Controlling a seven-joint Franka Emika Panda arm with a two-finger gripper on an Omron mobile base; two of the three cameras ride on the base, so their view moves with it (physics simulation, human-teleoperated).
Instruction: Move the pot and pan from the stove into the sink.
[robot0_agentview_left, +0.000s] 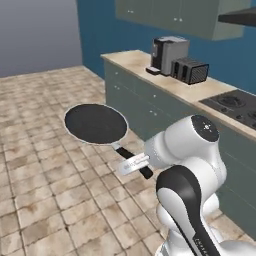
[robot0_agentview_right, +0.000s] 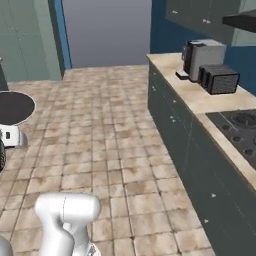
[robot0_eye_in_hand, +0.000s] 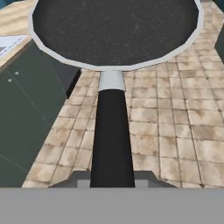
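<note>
The gripper (robot0_agentview_left: 134, 164) was clamped on the long black handle of the frying pan (robot0_agentview_left: 96, 123), held level above the tiled floor (robot0_agentview_left: 45, 200) at frame center-left.

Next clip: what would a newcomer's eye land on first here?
The black pan, held level in mid-air over the tiled floor, well clear of the counter: the gripper is shut on its long handle, which runs straight up the hand view to the pale-rimmed bowl. After that, the coffee machine and toaster on the beige counter, with the stove just past them at the right.
</note>
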